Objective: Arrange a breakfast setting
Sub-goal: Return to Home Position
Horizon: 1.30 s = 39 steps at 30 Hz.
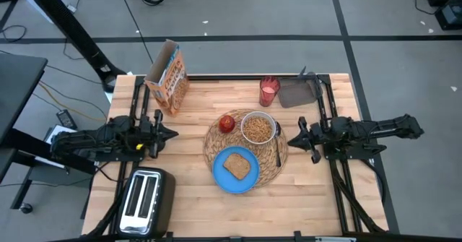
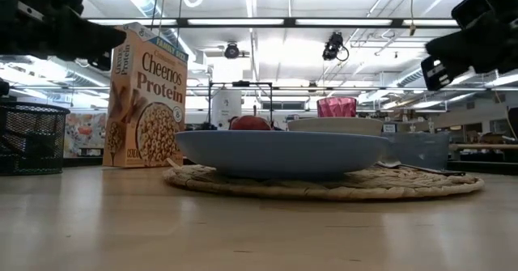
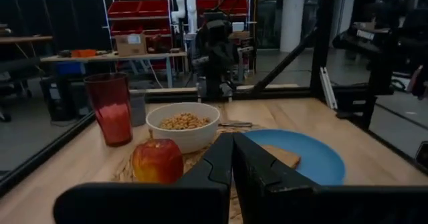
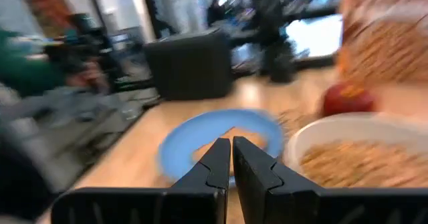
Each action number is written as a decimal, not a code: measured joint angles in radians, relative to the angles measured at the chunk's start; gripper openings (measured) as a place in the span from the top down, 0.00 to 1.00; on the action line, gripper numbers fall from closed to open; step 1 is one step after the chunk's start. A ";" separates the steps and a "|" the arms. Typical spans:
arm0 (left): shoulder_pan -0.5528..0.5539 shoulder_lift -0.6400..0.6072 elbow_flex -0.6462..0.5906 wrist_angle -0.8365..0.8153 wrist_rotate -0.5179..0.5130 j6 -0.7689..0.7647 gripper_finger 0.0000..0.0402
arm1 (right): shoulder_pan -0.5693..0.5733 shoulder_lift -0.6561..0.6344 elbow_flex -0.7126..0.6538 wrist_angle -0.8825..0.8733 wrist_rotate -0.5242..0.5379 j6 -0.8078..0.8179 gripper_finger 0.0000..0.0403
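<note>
Toaster [image 1: 144,199] near left tool [image 1: 172,133], box [image 1: 167,79] beyond

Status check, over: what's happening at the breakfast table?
Left gripper, right gripper shut, empty, flanking placemat. Cereal in bowl, toast on plate. Nothing blocking.

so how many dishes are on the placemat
2: blue plate with toast on the placemat half nearer the toaster; white bowl of cereal on the half nearer the glass, beside the apple.
</note>
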 joint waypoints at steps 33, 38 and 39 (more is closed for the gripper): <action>-0.013 0.000 0.000 -0.090 0.017 0.024 0.95 | -0.001 -0.148 0.000 -0.018 0.169 -0.121 0.95; -0.013 0.000 0.000 -0.090 0.017 0.018 0.95 | -0.001 -0.148 0.000 -0.048 0.147 -0.102 0.95; -0.013 0.000 0.000 -0.091 0.017 0.015 0.95 | -0.001 -0.148 0.000 -0.047 0.150 -0.107 0.95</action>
